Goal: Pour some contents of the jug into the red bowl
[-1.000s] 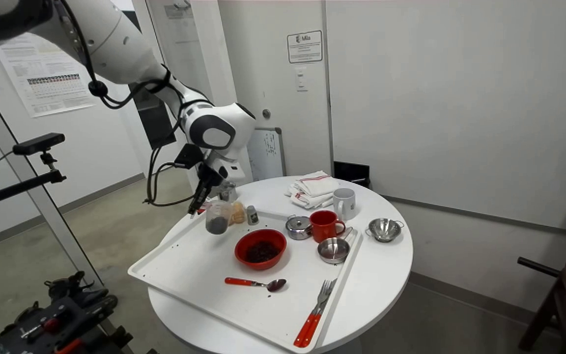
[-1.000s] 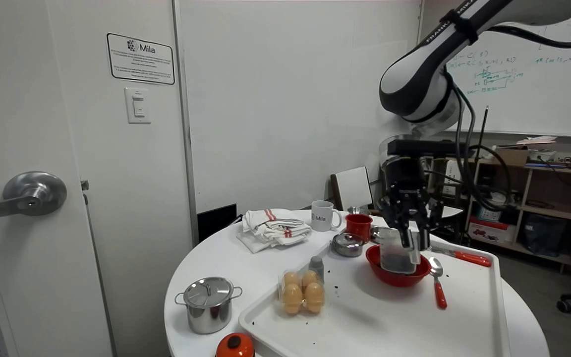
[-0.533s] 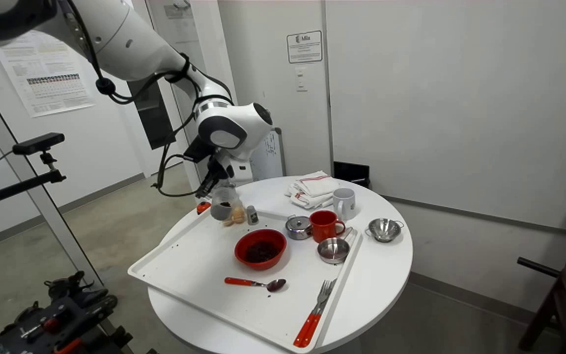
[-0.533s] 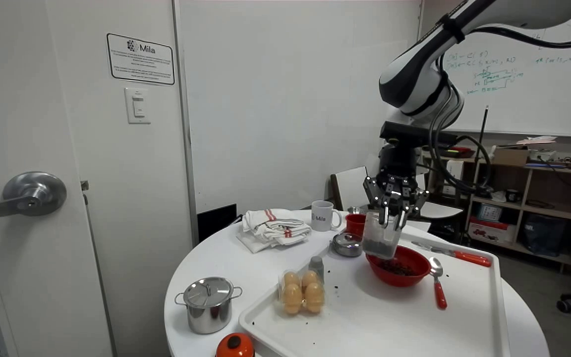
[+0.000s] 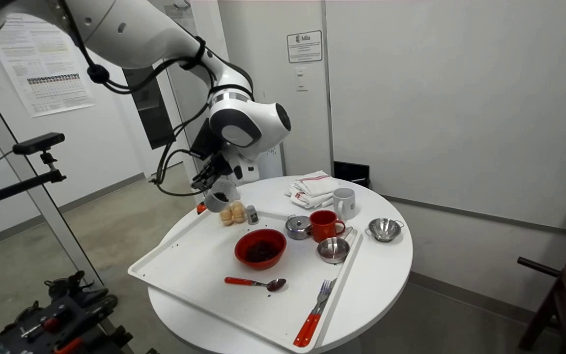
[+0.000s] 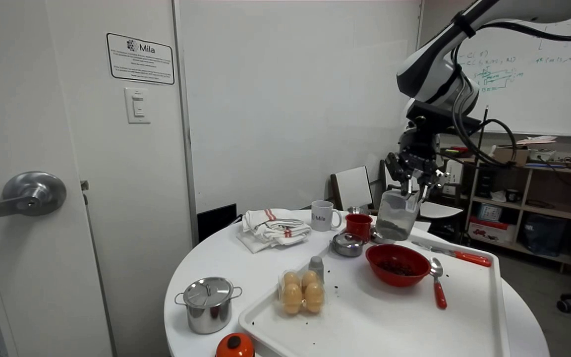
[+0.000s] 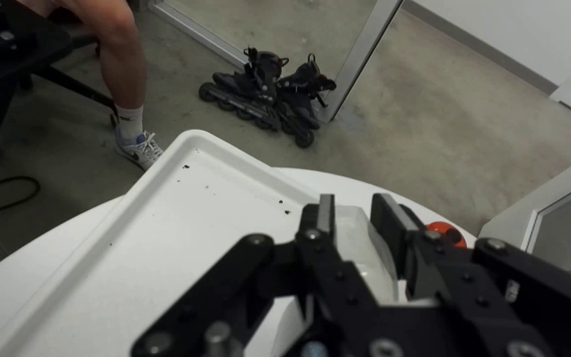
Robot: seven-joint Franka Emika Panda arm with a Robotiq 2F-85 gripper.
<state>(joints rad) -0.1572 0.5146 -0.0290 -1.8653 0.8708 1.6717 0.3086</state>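
The jug (image 5: 220,197) is a small translucent grey plastic vessel with dark bits in it. It is held in the air and tilted; it also shows in an exterior view (image 6: 394,219) above and behind the bowl in the picture. My gripper (image 6: 414,191) is shut on the jug's handle, which shows between the fingers (image 7: 354,206) in the wrist view as a pale handle (image 7: 360,248). The red bowl (image 5: 251,263) stands on the white tray with dark bits inside; it also shows in an exterior view (image 6: 398,280). The bowl is out of the wrist view.
The tray (image 6: 379,327) carries an egg carton (image 6: 303,293), a grey shaker (image 6: 316,267), a spoon (image 5: 251,282) and a fork with knife (image 5: 316,314). A red cup (image 5: 325,225), lidded pan (image 5: 298,227), mug (image 5: 344,202), towels (image 6: 275,228) and steel pot (image 6: 209,307) stand around.
My gripper has raised the jug from close to the bowl's height to well above it. The jug has gone from nearly upright to tilted. The bowl has not moved.
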